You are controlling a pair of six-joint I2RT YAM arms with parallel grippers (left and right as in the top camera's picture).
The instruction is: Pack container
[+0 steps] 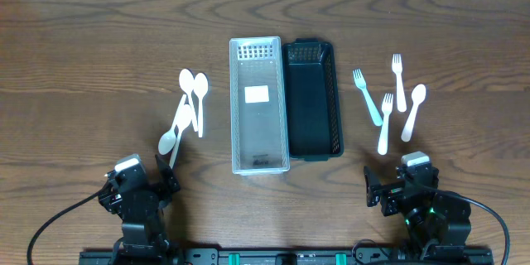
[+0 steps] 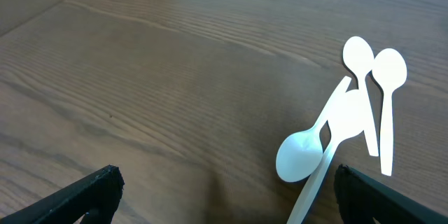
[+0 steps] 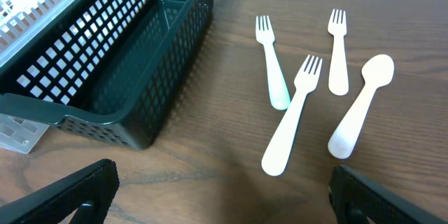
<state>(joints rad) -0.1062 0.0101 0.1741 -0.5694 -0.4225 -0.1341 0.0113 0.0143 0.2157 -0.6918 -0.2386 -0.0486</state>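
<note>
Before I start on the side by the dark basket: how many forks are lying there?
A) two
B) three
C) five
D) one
B: three forks lie beside the dark basket, with a single spoon next to them.

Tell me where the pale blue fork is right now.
In the overhead view, the pale blue fork lies on the robot's right side, just right of the black basket, with a white fork close on its other side.
</note>
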